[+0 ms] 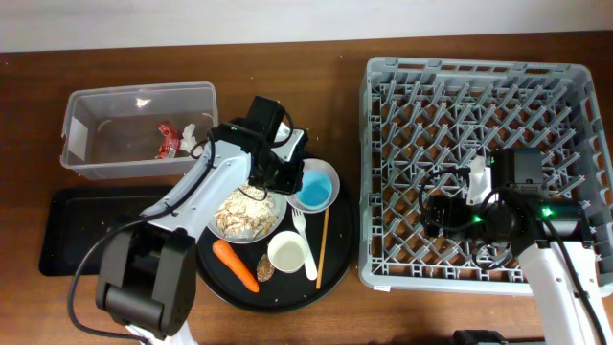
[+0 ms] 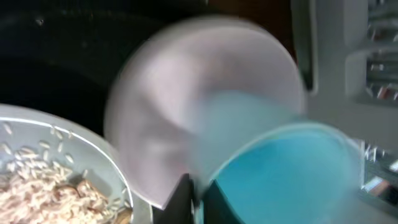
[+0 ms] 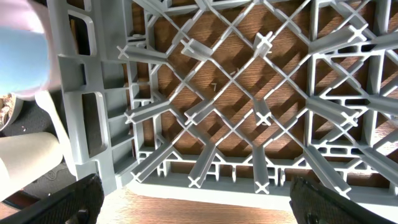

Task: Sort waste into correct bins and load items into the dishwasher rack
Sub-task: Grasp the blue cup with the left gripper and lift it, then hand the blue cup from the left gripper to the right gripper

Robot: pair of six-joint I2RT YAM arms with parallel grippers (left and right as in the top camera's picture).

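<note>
The big grey dishwasher rack (image 1: 479, 65) had the right gripper (image 3: 196, 188) over it, fingers wide apart. Left of the rack, the left gripper (image 1: 272, 179) was by the pink bowl (image 1: 331, 176) holding the light blue cup (image 1: 311, 195). Its grip was too blurry to tell.

I'm looking at a dark brown wooden table (image 1: 287, 38). Four things sit directly on it. A clear plastic tub (image 1: 134, 93) is at the back left, with a shallow black rectangular tray (image 1: 77, 240) just in front of it. A large round black tray (image 1: 287, 292) is in the middle. The grey dishwasher rack (image 1: 479, 65) is on the right, just beside the round tray. On my right wrist feed, wood grain shows through the rack's lattice.
</note>
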